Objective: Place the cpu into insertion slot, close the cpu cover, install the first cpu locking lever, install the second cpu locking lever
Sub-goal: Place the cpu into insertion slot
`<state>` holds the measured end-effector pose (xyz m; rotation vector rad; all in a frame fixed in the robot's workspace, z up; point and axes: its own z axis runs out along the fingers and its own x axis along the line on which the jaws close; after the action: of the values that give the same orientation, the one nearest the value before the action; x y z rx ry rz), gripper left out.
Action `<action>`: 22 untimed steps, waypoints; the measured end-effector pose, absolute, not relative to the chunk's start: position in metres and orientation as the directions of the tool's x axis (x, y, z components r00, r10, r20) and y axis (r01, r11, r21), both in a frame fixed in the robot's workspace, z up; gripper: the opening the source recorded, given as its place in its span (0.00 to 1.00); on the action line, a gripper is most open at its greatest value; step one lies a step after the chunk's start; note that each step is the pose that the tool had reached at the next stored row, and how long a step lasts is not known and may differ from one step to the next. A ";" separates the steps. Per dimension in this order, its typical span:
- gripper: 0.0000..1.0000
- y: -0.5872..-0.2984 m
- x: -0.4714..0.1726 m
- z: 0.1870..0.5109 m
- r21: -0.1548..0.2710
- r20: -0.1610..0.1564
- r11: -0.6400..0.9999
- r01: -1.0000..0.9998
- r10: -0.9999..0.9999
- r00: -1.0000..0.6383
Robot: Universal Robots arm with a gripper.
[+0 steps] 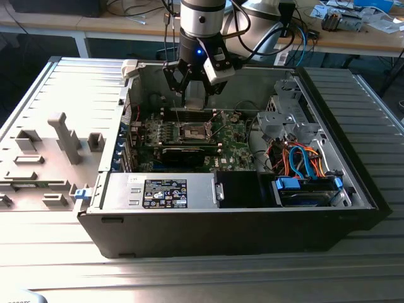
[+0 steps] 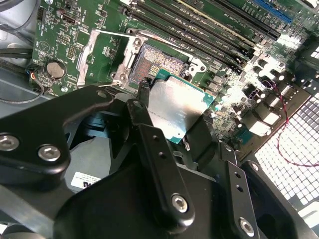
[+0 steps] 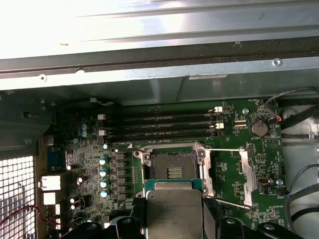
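Gripper (image 2: 166,115), clenched on two edges of the cpu (image 2: 177,102), holds it near the insertion slot (image 2: 159,59), apart from it and not yet seated, and placing it well likely calls for squaring its corners to that slot and lowering it level, unforced.
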<state>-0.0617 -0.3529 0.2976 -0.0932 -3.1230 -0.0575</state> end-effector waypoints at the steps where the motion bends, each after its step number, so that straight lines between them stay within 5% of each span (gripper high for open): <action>1: 0.55 -0.353 -0.062 0.298 0.036 0.018 0.998 0.060 0.060 -0.998; 22: 0.55 -0.353 -0.062 0.297 0.036 0.018 0.996 0.083 0.083 -0.996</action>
<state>-0.0617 -0.3529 0.2969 -0.1300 -3.1221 -0.0574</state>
